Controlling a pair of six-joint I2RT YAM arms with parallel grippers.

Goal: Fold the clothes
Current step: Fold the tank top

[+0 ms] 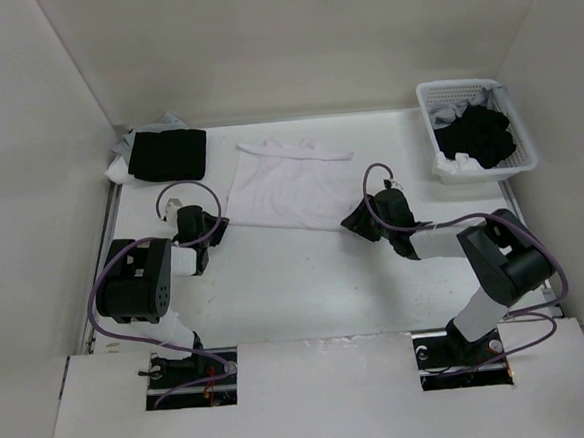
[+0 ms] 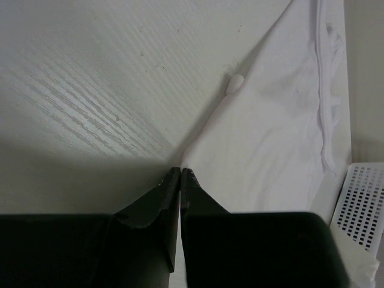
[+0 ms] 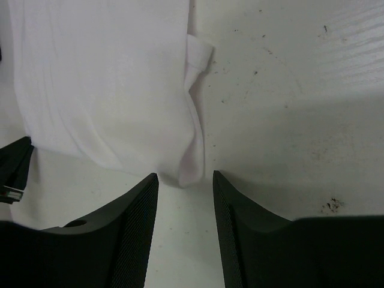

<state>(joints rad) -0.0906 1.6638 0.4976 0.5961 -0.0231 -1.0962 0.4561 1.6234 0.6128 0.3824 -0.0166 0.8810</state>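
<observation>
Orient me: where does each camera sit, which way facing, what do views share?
Top external: above, behind the bases, facing down at table; left arm, right arm, white garment, basket.
Left wrist: looks along shut left fingers pinching the garment's corner.
Right wrist: looks past open right fingers straddling another corner.
Shared: garment in all; basket in top and left wrist.

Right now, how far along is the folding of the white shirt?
Done: the white shirt lies spread flat on the table. In hand: the left tool is pinched shut on its near corner; the right tool stands open around the other near corner. Left: every fold.
</observation>
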